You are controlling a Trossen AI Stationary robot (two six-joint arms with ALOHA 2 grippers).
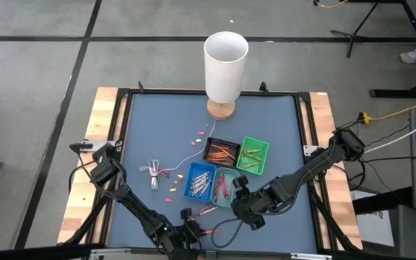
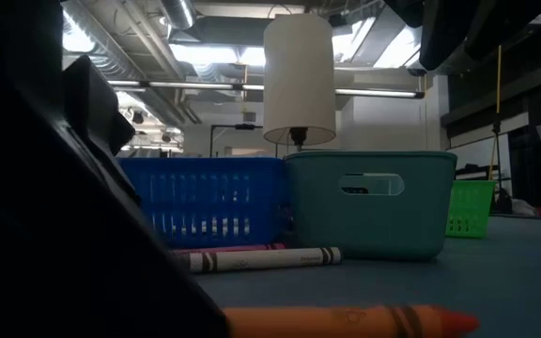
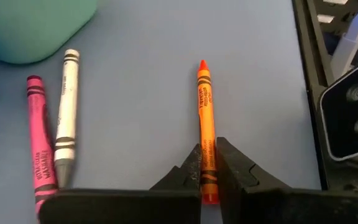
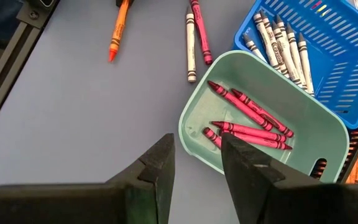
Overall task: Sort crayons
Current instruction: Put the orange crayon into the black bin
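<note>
While most crayons already lie in trays, the sort looks well along but unfinished. At the left of the high view, a few small loose pieces [image 1: 166, 175], pink and yellow, sit beside a white cord [image 1: 152, 170] in the middle of the mat [image 1: 280, 123], with more [image 1: 199, 133] scattered upward toward the lamp [image 1: 224, 65]. These are not binned.

At the lower centre the left gripper [image 1: 191, 232] is down on the mat near the front edge. In its wrist view the fingers [image 3: 191, 169] have closed tight on the lower end of an orange crayon [image 3: 205, 124], which lies flat on the mat; I judge this the pick in hand, bound for the black tray [image 1: 220, 151], which holds orange ones. A pink crayon [image 3: 40, 134] and a white crayon [image 3: 66, 115] lie side by side at the left of that view, just outside the teal tray [image 3: 36, 28]; both remain to be sorted.

Further right, the blue tray [image 1: 198, 181] holds white crayons, the teal one pink or red, and the green tray [image 1: 253, 155] some I cannot tell the colour of.

The right gripper [image 1: 243, 196] waits beside the teal tray at lower right of centre, its jaws apart and holding nothing, as its wrist view shows.

So 4 trays are part filled; roughly 5 strays are left.
</note>
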